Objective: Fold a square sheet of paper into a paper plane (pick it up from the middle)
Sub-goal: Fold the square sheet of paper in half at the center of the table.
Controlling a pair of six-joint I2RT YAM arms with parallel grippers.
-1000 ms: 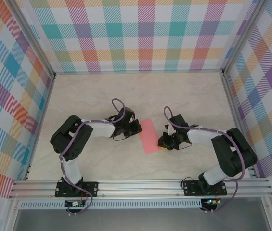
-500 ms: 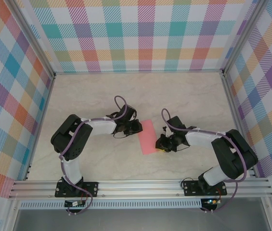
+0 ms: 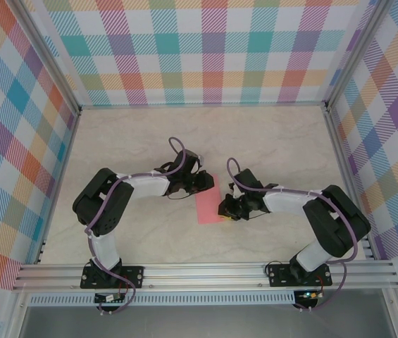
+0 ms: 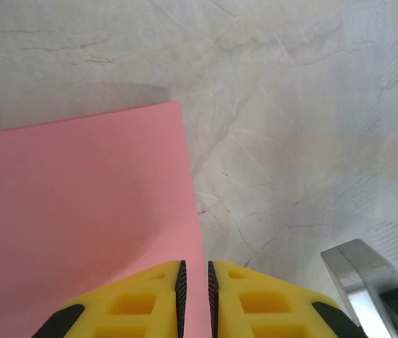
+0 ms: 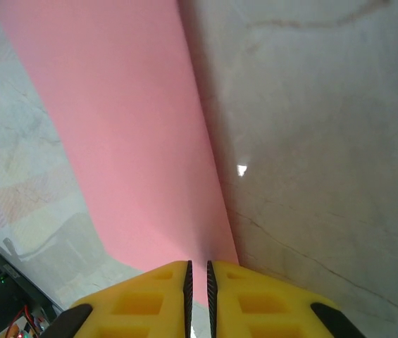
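Left hand (image 4: 194, 266): yellow fingers (image 4: 139, 299) almost pressed together, with a thin slit between them. The edge of the square sheet of paper (image 4: 79, 211) runs into that slit; I cannot tell whether it is gripped.
Right hand (image 5: 197, 264): fingers drawn nearly together at the sheet's narrow end, which lifts off the bench (image 5: 325, 141) and casts a shadow.
Sheet: salmon pink and unmarked. In the top view it lies between the two hands, the left hand at its far edge and the right hand at its right edge.
Bench: pale marbled top.
Surround: plaid walls (image 3: 206, 49).
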